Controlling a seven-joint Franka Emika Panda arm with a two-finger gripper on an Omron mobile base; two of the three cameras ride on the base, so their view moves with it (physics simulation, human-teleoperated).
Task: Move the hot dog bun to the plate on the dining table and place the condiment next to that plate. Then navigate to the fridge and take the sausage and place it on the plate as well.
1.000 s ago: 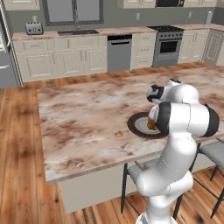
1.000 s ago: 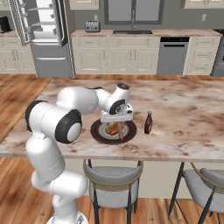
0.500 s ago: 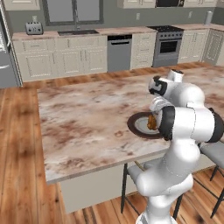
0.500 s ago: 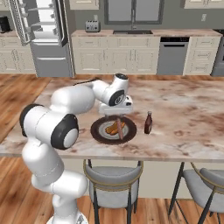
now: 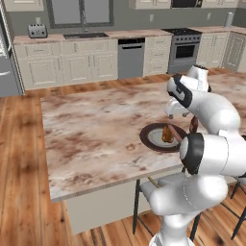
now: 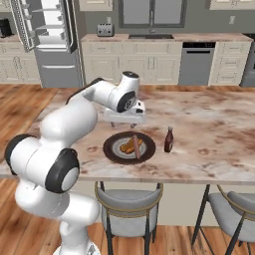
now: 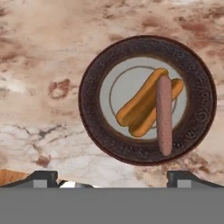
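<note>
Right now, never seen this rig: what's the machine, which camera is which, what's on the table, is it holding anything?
It is a rendered kitchen with a white robot arm on a driving base. Two pictures come from cameras on the base, behind the arm to its left and right. The third looks down from the arm's hand.

The arm's tool hangs open above the dining table and holds nothing.

On the table lies a brown-rimmed plate. The hot dog bun lies on the plate, and the sausage lies across the bun, one end over the rim. In the right base view, the small dark condiment bottle stands upright on the table just beside the plate. Behind, the fridge stands open.
</note>
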